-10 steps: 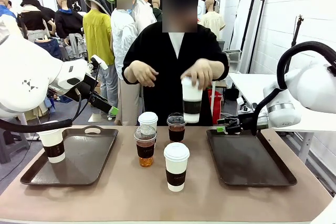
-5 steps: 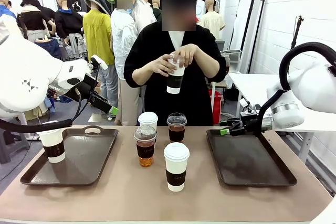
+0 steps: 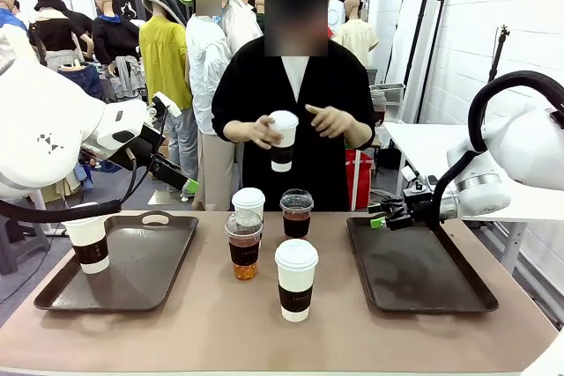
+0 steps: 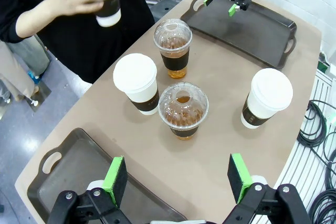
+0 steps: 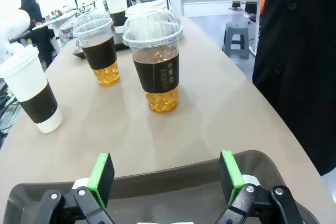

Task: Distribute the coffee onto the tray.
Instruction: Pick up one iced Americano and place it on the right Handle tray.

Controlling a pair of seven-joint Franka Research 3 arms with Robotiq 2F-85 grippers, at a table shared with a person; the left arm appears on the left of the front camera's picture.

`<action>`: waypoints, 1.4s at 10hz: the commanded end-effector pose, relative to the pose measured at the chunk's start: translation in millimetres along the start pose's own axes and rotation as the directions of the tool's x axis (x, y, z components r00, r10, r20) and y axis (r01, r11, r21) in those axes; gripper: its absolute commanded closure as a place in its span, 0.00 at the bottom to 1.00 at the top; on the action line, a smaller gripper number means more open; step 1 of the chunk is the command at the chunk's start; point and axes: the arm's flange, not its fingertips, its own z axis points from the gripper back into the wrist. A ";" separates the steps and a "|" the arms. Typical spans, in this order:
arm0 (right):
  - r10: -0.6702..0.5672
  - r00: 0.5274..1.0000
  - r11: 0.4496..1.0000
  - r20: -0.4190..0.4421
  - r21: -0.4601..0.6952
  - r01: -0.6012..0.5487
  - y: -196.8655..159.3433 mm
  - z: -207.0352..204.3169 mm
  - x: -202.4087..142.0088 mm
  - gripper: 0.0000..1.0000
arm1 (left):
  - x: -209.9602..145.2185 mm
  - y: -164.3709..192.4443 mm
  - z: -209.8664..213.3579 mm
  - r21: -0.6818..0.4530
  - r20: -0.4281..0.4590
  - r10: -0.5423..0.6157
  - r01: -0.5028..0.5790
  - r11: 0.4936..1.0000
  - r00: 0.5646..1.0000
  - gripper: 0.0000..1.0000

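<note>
Tan table carries two dark brown rectangular trays. Left tray holds one white lidded paper cup with brown sleeve. Left gripper hangs above that tray's far right corner, jaws spread, empty. Right gripper hovers at the far left corner of the right tray, likewise spread and empty. Between trays stand two clear dome-lidded plastic cups of amber drink and two white sleeved cups. Person's hand grips a sixth cup past the far edge

The person has raised the white cup to chest height and passed it across: one hand now holds it, the other hand has let go
</note>
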 end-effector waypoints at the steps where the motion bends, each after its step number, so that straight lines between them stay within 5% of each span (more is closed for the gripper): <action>1: -0.002 1.000 1.000 0.007 -0.005 0.002 0.0 0.0 0.5 0.00 | -0.5 1.0 0.4 -0.002 0.003 0.004 -0.004 1.000 1.000 0.00; 14: -0.004 0.999 0.999 0.037 -0.040 0.006 0.7 -10.6 1.7 0.00 | -0.5 1.0 0.4 -0.002 0.003 0.004 -0.004 1.000 1.000 0.00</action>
